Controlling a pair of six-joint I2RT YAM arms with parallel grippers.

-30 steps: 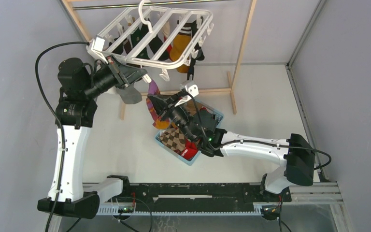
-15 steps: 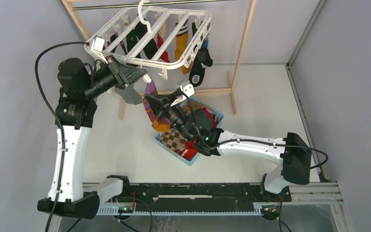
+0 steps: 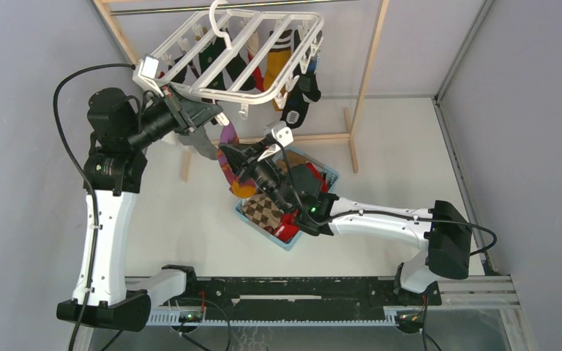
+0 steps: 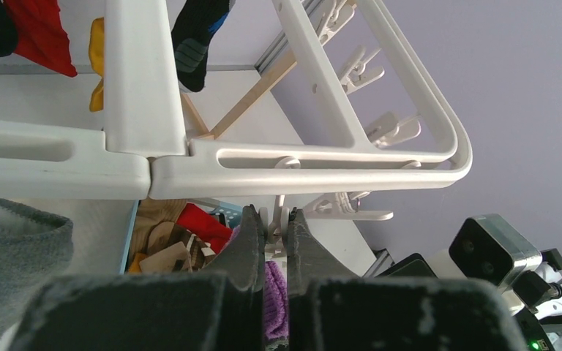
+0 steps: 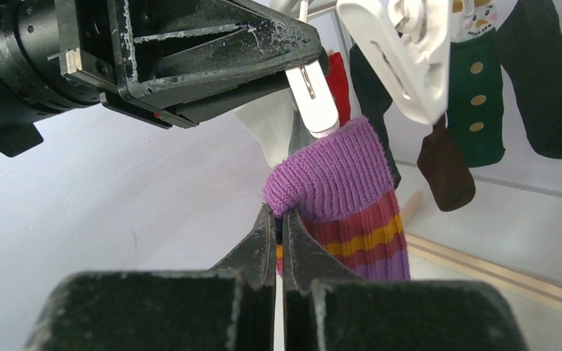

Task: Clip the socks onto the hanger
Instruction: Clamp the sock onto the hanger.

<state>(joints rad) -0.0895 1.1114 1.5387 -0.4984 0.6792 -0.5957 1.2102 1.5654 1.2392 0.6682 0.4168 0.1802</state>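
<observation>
The white hanger (image 3: 263, 40) hangs from the wooden rack with several socks clipped under it. My left gripper (image 3: 212, 113) is shut on one of its dangling white clips (image 4: 276, 219) below the frame's front bar (image 4: 300, 172). My right gripper (image 3: 228, 155) is shut on the cuff of a purple-striped sock (image 5: 351, 197) and holds it up right under that clip (image 5: 315, 95). The sock's cuff touches the clip's lower tip; it also shows in the top view (image 3: 228, 139). A grey sock (image 3: 203, 142) hangs beside the left gripper.
A light-blue basket (image 3: 322, 175) with several more socks, argyle brown (image 3: 263, 210) and red (image 3: 287, 227), sits under my right arm. The wooden rack's post (image 3: 369, 66) and floor bar (image 3: 322, 137) stand behind it. Grey walls close both sides.
The hanger has swung, tilting back and forth, and its socks swayed. My right gripper with the purple-striped sock moved slightly left. The left gripper kept hold of the clip.
</observation>
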